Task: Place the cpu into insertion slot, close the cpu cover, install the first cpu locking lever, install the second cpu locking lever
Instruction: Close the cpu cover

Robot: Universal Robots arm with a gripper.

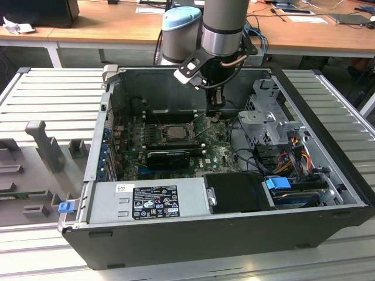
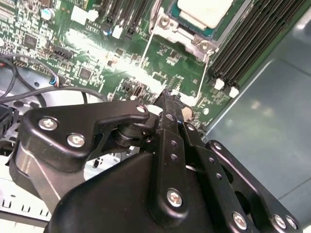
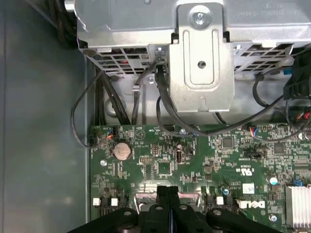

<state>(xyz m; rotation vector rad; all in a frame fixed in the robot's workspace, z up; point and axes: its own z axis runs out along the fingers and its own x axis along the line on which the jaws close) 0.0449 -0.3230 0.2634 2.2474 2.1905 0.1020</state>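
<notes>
Tool (image 2: 167,95) clenched, over motherboard (image 2: 160,58); cpu (image 2: 204,12) sits in insertion slot (image 2: 214,30) inside case (image 1: 234,234).

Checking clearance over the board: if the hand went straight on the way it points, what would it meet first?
The hand would probably meet the green circuit board just short of the cpu; depth is unclear.
</notes>
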